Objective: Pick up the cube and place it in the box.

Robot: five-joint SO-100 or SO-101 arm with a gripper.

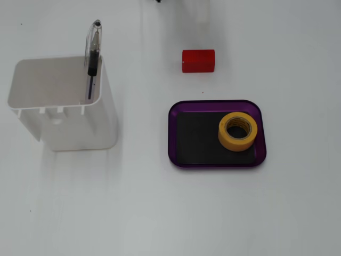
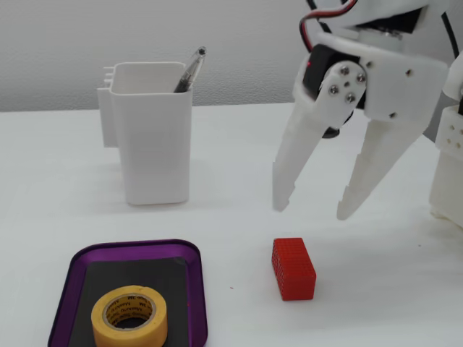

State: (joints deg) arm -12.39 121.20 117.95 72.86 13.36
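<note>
White plastic gripper (image 2: 311, 210) is hanging above the table (image 2: 65, 181), fingers partly open and pointing down, gripping nothing. Just below its tips and a little toward the camera, the cube (image 2: 294, 268) is lying flat on the table, untouched: a small red block with a finely ribbed, gridded skin. That is only showing in the low side-on fixed view; in the top-down fixed view the gripper is barely a pale blur at the upper edge, with the cube (image 1: 198, 60) sitting just under it.

Farther out, well to the gripper's lower left in the side-on view, the box (image 2: 192, 289) is resting: a shallow glossy purple tray with rounded corners and a matte black floor. A yellow tape roll (image 2: 129, 316) is lying flat inside it. Looking down from above, the roll (image 1: 237, 131) is filling the right end of the box (image 1: 173, 133).

Beyond, a tall white container (image 2: 152, 130) is holding a clear pen (image 2: 188, 70), leaning. Everything is sitting on a plain white tabletop before a pale grey wall (image 2: 239, 36).
</note>
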